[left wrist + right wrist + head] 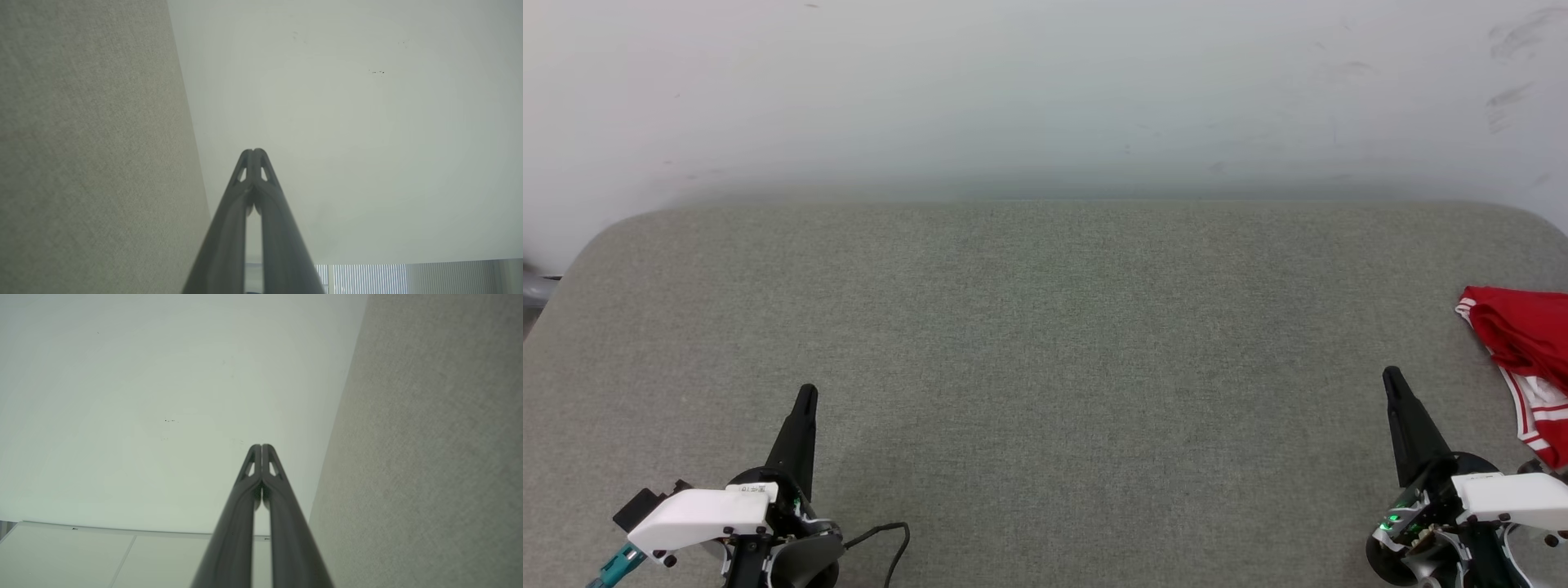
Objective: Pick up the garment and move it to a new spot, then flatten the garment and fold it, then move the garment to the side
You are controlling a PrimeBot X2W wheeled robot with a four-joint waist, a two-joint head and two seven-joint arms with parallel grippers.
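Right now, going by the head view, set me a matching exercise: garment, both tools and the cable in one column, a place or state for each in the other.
Column one:
1 garment
2 left tool
3 right tool
4 cable

Column two:
A lower left, shut, tip pointing up
B right edge, crumpled
C bottom edge, a thin dark loop
D lower right, shut, tip pointing up

Pairs: 1-B, 2-A, 3-D, 4-C

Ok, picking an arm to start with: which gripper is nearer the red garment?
Right. The right gripper sits just left of the garment, not touching it; the left gripper is far across the grey surface.
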